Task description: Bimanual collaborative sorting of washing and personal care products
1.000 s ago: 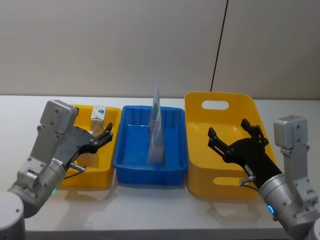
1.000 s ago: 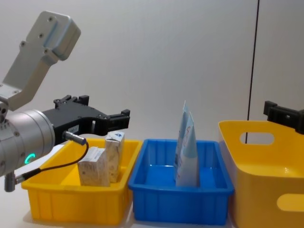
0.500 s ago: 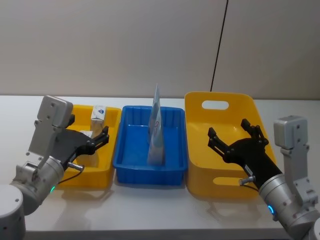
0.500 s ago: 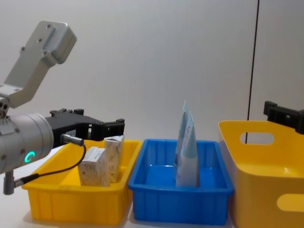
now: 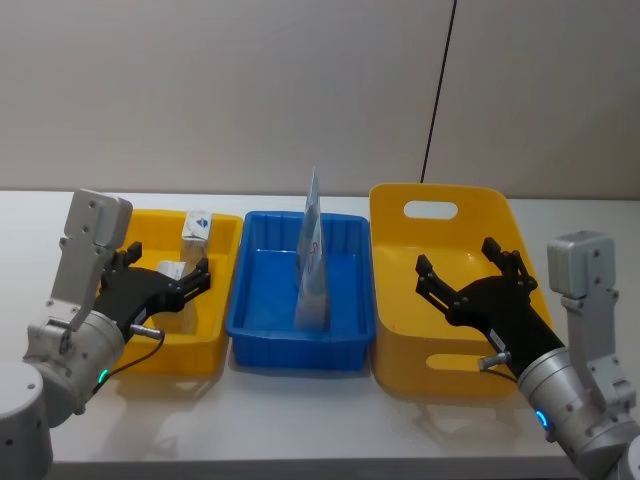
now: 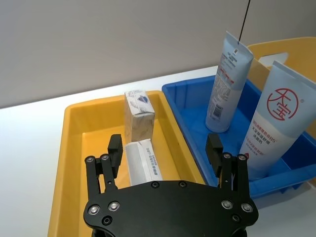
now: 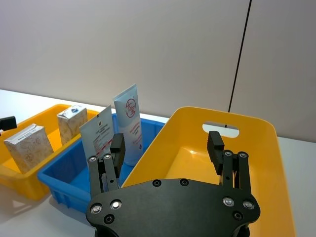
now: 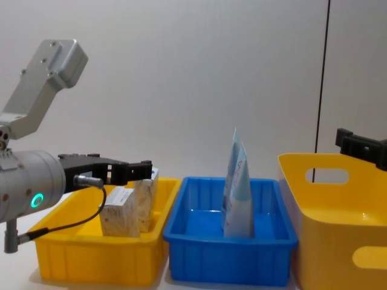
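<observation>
Two cream cartons stand in the small yellow bin (image 5: 215, 330): one upright (image 6: 139, 114), one lying flat (image 6: 143, 160). They show from the side as cartons (image 8: 121, 211) in the chest view. Two pale blue pouches (image 5: 313, 262) stand in the blue bin (image 5: 300, 345); the nearer pouch (image 6: 276, 121) bears a red circular logo, the farther pouch (image 6: 231, 81) stands behind it. My left gripper (image 5: 165, 280) hovers open just above the cartons, holding nothing. My right gripper (image 5: 458, 262) is open and empty over the large yellow bin (image 5: 440, 210).
The three bins sit side by side on a white table (image 5: 300, 420), the large yellow one on the right with a handle slot (image 5: 431, 210). A plain wall with a dark vertical seam (image 5: 437, 90) stands behind.
My left gripper has sunk and drawn back toward the robot's left, now low over the cartons in the small yellow bin. The right arm has not moved.
</observation>
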Tool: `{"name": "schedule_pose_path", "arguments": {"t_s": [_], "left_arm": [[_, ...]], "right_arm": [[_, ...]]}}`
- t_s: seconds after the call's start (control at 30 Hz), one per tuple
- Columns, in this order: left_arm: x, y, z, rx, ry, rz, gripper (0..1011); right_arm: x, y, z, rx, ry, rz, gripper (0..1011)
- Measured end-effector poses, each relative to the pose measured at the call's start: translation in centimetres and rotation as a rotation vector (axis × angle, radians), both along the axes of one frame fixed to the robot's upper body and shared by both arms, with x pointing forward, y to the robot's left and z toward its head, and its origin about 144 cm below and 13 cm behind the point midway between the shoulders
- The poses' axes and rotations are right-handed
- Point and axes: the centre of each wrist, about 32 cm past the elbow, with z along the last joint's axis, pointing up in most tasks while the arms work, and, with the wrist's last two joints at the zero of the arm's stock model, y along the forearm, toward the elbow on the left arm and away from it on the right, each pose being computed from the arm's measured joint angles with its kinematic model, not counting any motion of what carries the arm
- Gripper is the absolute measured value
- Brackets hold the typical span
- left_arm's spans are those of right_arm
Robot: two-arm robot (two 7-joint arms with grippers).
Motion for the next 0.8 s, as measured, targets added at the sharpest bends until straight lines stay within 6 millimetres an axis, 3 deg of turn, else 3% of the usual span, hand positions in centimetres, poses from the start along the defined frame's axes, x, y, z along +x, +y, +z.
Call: {"name": "schedule_pose_path", "arguments": {"t_s": [0.8], "left_arm": [[1.0,-0.1,-1.3,0.036,0.101,0.013,1002]], "right_arm": [[0.0,0.0,0.0,0.000,0.000,0.000,1000]]}}
